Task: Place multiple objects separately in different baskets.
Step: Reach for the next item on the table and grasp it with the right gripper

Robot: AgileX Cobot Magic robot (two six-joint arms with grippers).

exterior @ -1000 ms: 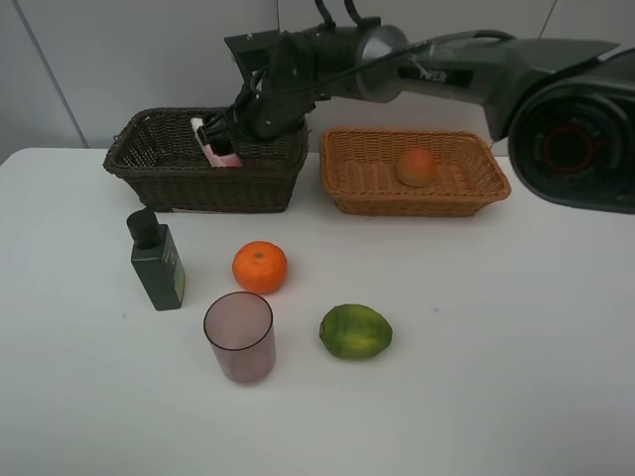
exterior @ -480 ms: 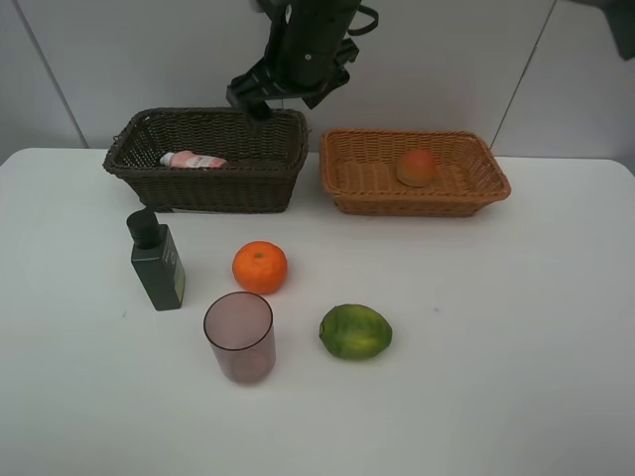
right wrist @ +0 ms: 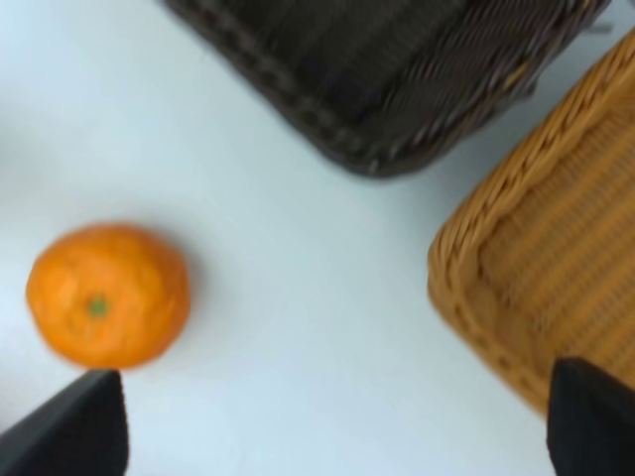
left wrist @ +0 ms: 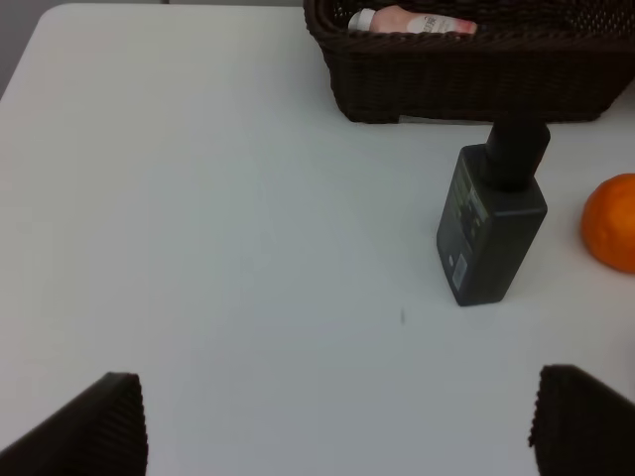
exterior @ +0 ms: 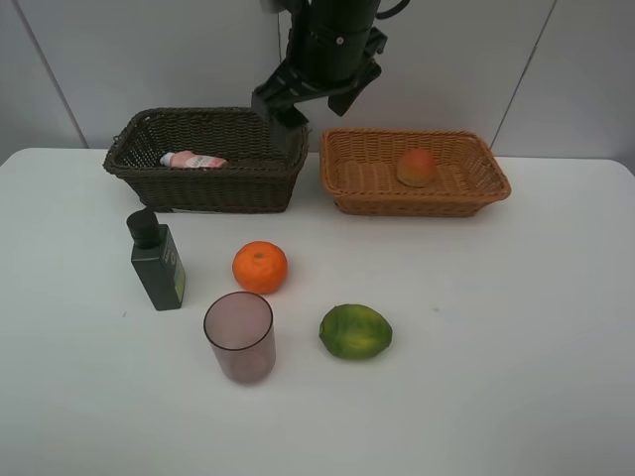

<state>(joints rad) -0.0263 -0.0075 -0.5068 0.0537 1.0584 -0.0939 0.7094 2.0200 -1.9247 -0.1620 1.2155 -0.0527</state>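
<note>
White counter [exterior: 516, 327] before a pale panelled wall [exterior: 149, 50]. The right claw [right wrist: 332, 431] hangs released and empty over the neighbouring corners of the dark basket [exterior: 198, 188] and the tan basket [exterior: 417, 203]. Only its two dark fingertips [right wrist: 74, 426] show in its blurred wrist view, and its arm [exterior: 332, 40] is cut off at the high view's top edge. The left claw [left wrist: 337, 426], spread wide and empty, shows only its fingertips too. The pink bottle [exterior: 191, 159] lies in the dark basket, the red-yellow fruit [exterior: 416, 167] in the tan one at 3 o'clock. At 6 o'clock of the dark basket sits the orange [exterior: 260, 267], the upright dark green bottle [exterior: 157, 261] at its 9, the cup [exterior: 239, 336] at its 6, the lime [exterior: 355, 331] at its 4.
</note>
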